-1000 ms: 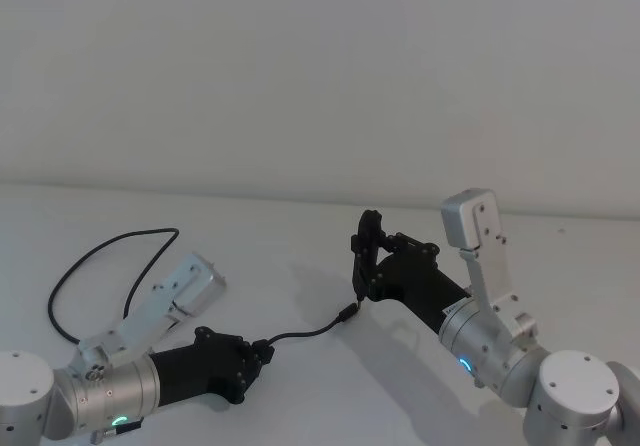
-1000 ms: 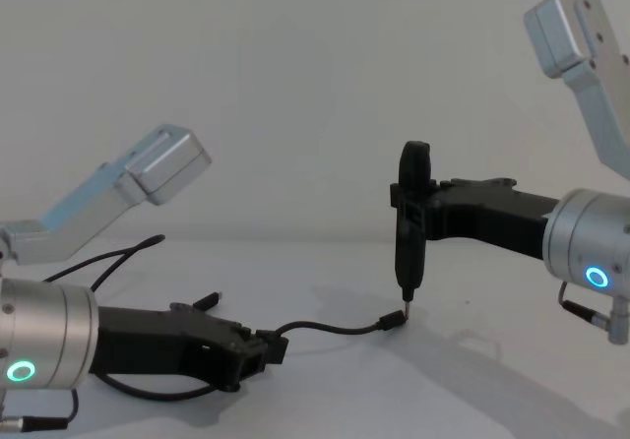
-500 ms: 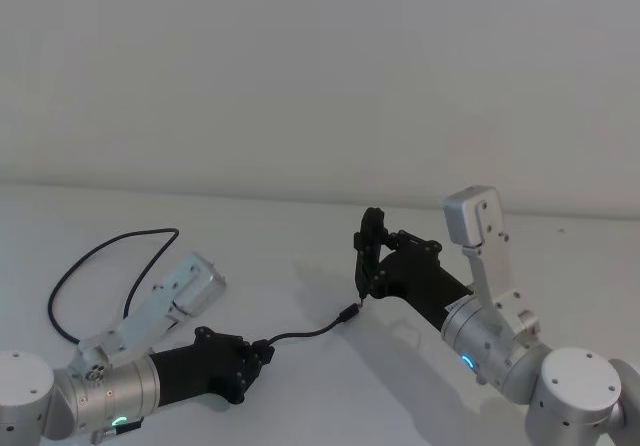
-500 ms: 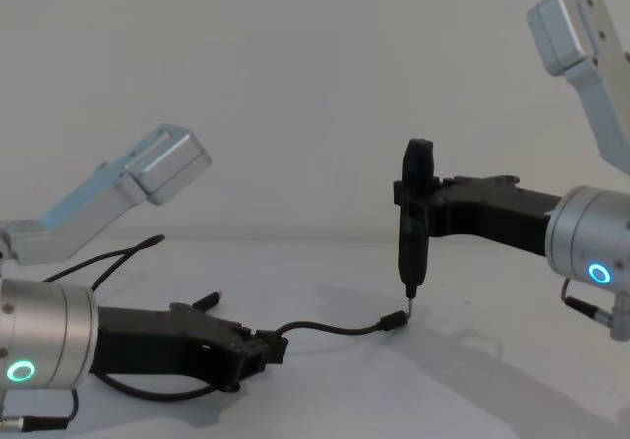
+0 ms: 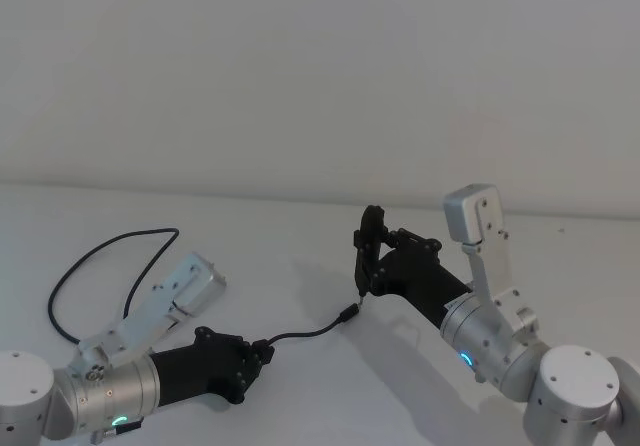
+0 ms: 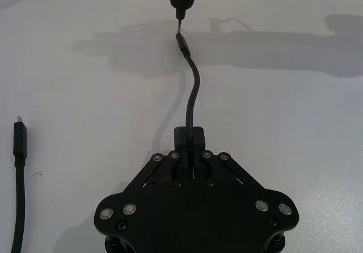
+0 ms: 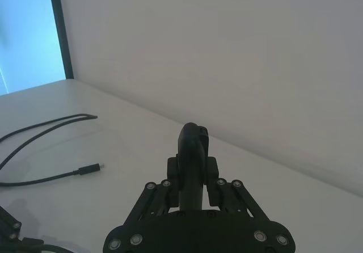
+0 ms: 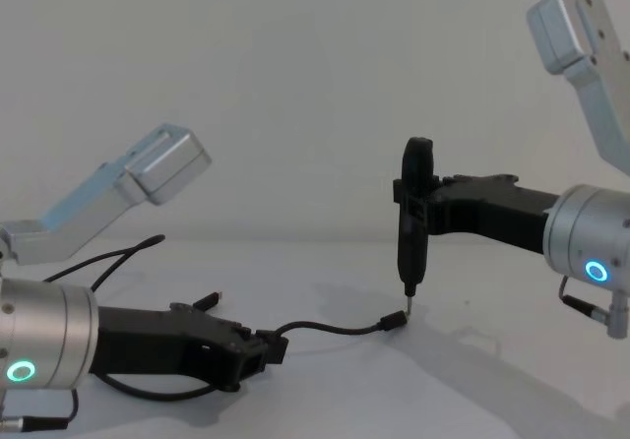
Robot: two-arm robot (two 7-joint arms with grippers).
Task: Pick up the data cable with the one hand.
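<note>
L gripper (image 5: 258, 356), low near the front-left of the white table (image 5: 300, 406), has its black fingers closed on the thin black flexible data cable (image 5: 300, 331) a short way back from one plug. That plug end (image 6: 180, 40) sticks out ahead of the jaws, arcing toward mid-table. The rest of the cable loops round behind the L arm toward the left edge, its second plug (image 6: 19, 134) lying flat on the table beside the gripper.

To do this well, IMO: keep the pinch firm and lift straight up, slowly, so the long slack trails off the surface w/o snagging under the silver forearm (image 5: 165, 301). The grip is near one end, so expect the tail to drag and swing.

Farther out, R gripper (image 5: 362, 288) holds a black pen-like tool tip-down at mid-table, tip just above the free plug. It's the only obstacle: a lift toward it could knock the plug against that tip, so go up, not fwd.
</note>
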